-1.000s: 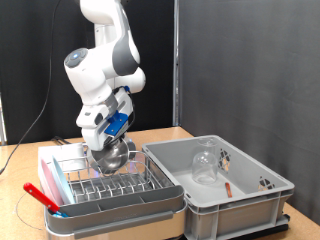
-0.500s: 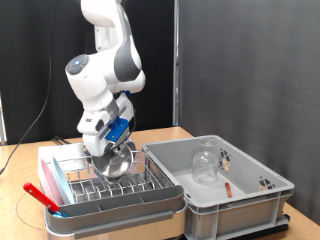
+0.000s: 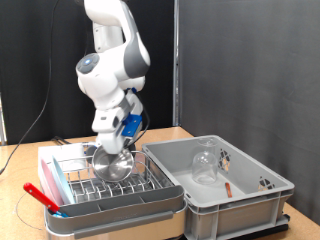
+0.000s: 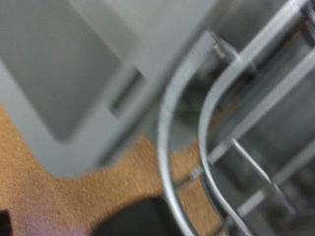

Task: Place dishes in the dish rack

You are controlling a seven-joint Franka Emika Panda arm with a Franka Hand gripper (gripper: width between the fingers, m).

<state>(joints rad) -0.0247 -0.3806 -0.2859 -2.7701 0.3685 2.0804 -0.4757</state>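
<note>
exterior: front, mid-range; wrist: blurred close-up; shared: dish rack (image 3: 110, 185) (image 4: 246, 118)

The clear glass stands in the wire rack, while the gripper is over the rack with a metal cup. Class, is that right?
Not quite. The exterior view shows the glass in the grey tub, not the rack. The gripper is indeed over the rack, at the metal cup.
</note>
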